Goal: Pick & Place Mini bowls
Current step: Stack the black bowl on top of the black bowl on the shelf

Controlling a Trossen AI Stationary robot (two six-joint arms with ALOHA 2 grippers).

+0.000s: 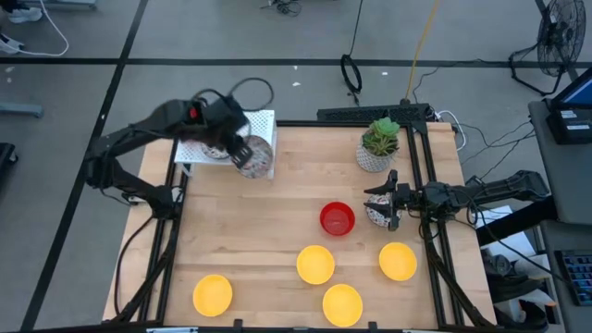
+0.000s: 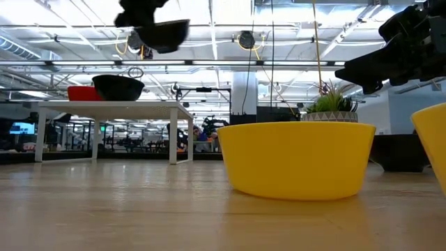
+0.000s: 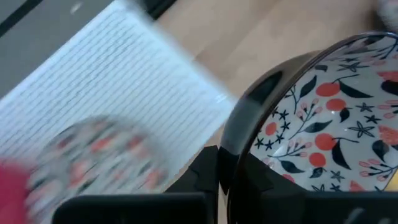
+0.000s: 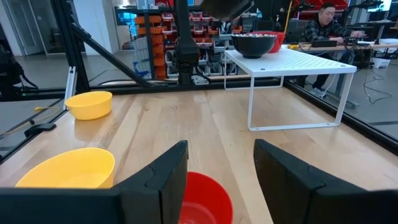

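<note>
My left gripper (image 1: 242,148) hangs over the near right corner of the white rack (image 1: 264,125), shut on a mini bowl (image 3: 336,118) that is dark outside and white with red and blue flowers inside. A second patterned bowl (image 1: 214,150) and a red one (image 2: 82,93) sit on the rack. My right gripper (image 4: 221,168) is open, well above the table's right side, pointing at a red bowl (image 1: 338,219) that rests on the wood just ahead of it. A speckled bowl (image 1: 376,215) shows right under this gripper. Several yellow bowls (image 1: 315,265) stand near the near edge. My left gripper holds the patterned bowl by its rim (image 3: 245,115), pinched there with one dark finger (image 3: 208,174) on the outer wall; the inner finger is hidden. The bowl is lifted clear above the rack top, its opening facing up and slightly tilted (image 2: 164,31).
A white pot with a green plant (image 1: 377,146) stands at the far right, just beyond my right arm. The table's frame rails run along both sides. Bare wood lies in the middle (image 1: 268,213). A person (image 4: 323,25) sits at a desk beyond the table.
</note>
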